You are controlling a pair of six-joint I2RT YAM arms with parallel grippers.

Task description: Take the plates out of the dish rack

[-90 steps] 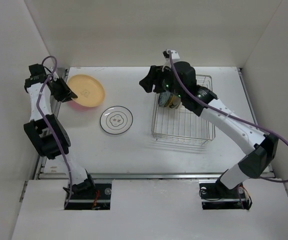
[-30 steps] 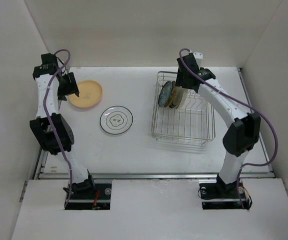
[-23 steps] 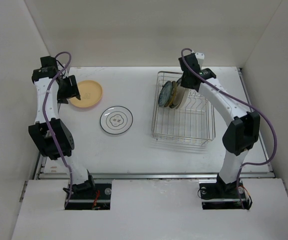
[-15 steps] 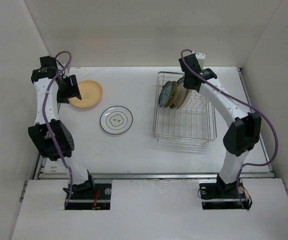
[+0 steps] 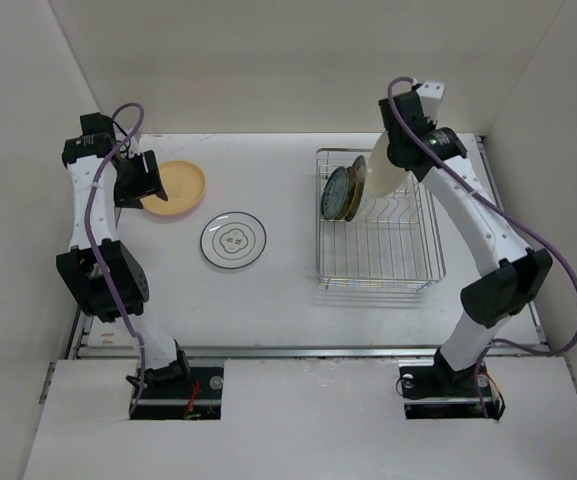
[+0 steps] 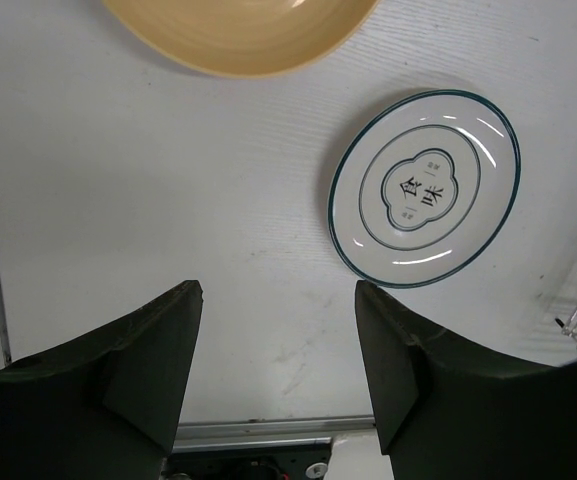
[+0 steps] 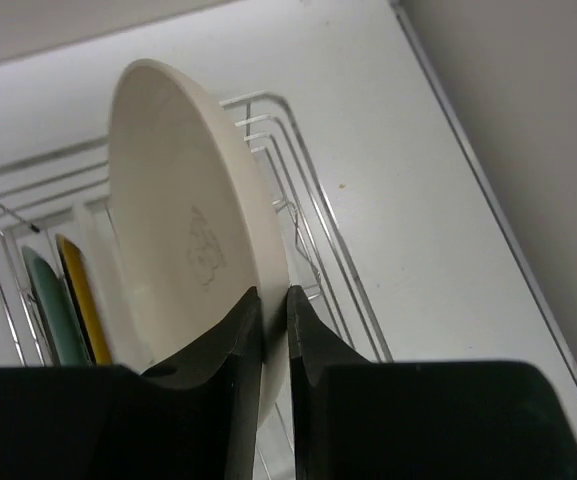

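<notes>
My right gripper (image 5: 394,163) (image 7: 273,296) is shut on the rim of a cream plate (image 5: 378,176) (image 7: 173,225), held on edge above the back of the silver wire dish rack (image 5: 388,245) (image 7: 303,165). A teal plate (image 5: 338,193) (image 7: 41,290) and a yellow plate (image 5: 352,190) (image 7: 80,295) stand upright in the rack's back left. My left gripper (image 5: 140,181) (image 6: 278,292) hangs open and holds nothing, beside an orange-yellow plate (image 5: 178,186) (image 6: 238,35). A white plate with a teal rim (image 5: 233,241) (image 6: 423,188) lies flat on the table.
White walls close in the table on the left, back and right. A metal rail (image 6: 248,430) runs along the table's near edge. The rack's front half holds no plates.
My right gripper closed on the cream plate and lifted it up and to the right, out of its slot. The rack slid slightly right. The left arm barely moved.
</notes>
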